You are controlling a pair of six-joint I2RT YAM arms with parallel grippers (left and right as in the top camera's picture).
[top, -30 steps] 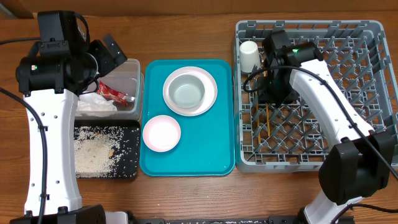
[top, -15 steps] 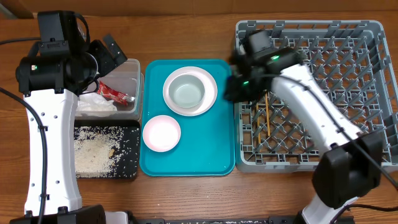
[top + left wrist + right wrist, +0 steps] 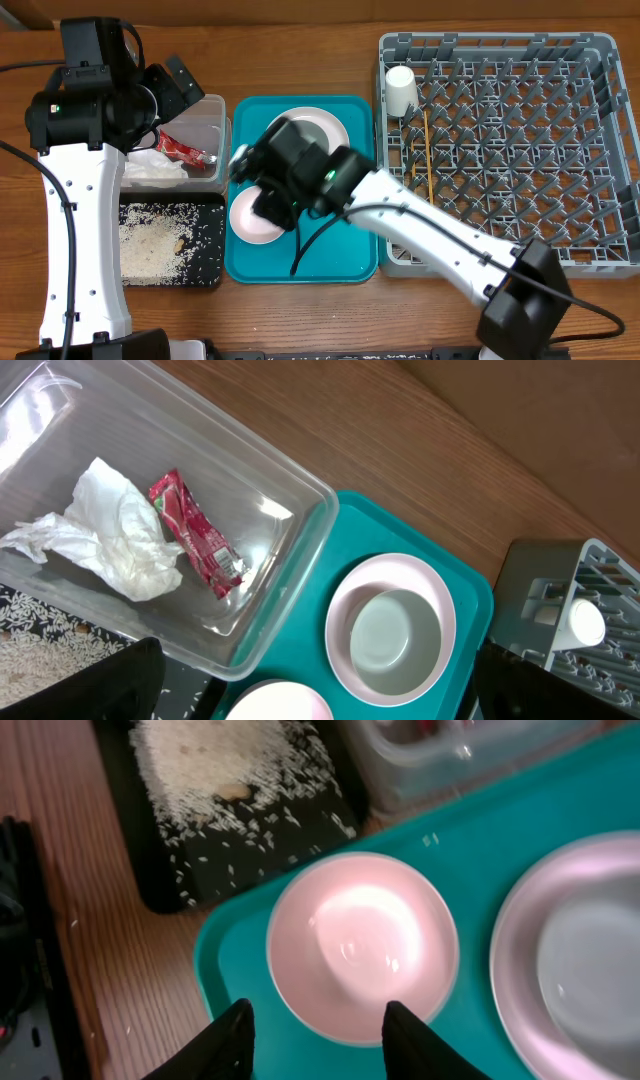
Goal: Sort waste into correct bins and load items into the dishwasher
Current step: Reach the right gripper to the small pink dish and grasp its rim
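Blocked from above over pink bowl [image 3: 362, 948] by right pincer [image 3: 318, 1030], fingertips apart above its rim. Crossed diagonally by right arm [image 3: 430, 235] over tray's [image 3: 345, 262] right half and rack's [image 3: 600, 150] front-left corner. Unobstructed elsewhere over rack, apart from cup [image 3: 400, 90] and chopsticks [image 3: 425, 150] at left. Overhung at tub's [image 3: 212, 150] back-left corner by left arm [image 3: 80, 200]. Bare counter [image 3: 300, 60] strip behind tray.

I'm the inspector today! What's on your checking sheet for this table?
Surface: wooden table, few pale specks beside black tray.
Job's things: white cup and chopsticks in dish rack; pink bowl, plus grey-green bowl on plate, on teal tray; wrapper, napkin in clear tub; rice in black tray.
Clutter: nothing seen.
Hands: left hand open, empty; right hand open above pink bowl.
Cables: black cable hangs over teal tray.
Surroundings: nothing seen.
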